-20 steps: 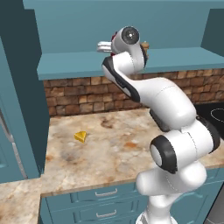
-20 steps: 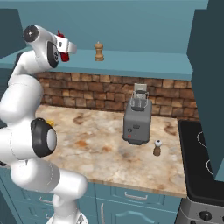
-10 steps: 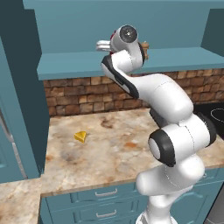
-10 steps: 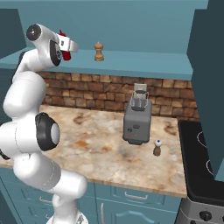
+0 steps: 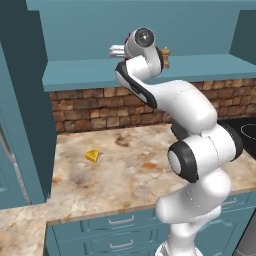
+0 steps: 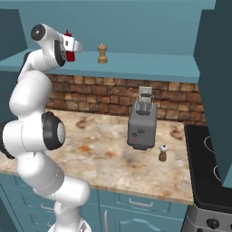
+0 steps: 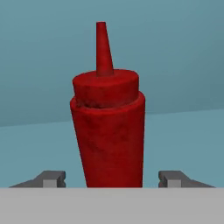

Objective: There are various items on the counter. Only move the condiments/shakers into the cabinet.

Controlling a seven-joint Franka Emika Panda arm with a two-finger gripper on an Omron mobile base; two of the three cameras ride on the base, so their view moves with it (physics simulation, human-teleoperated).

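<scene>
The red squeeze bottle (image 7: 109, 131) stands upright on the cabinet's shelf (image 6: 149, 63), straight ahead in the hand view. My gripper (image 7: 113, 178) is open around it, with a gap between each fingertip and the bottle's sides. From the right base view the bottle (image 6: 69, 55) shows partly behind the hand (image 6: 72, 45). The tan wooden shaker (image 6: 103, 53) stands on the same shelf, to the right of the hand. The dark-brown white-topped shaker (image 6: 162, 153) is on the counter (image 6: 104, 145), in front of the toaster's right corner.
A grey toaster (image 6: 142, 124) stands on the counter near the brick wall. A yellow cheese wedge (image 5: 92, 156) lies at the counter's left. A black stove (image 6: 208, 172) adjoins the counter on the right. Teal drawers (image 5: 120, 230) run below.
The open fingers have moved around the red bottle, which stands on the shelf. The arm has reached further in over the shelf.
</scene>
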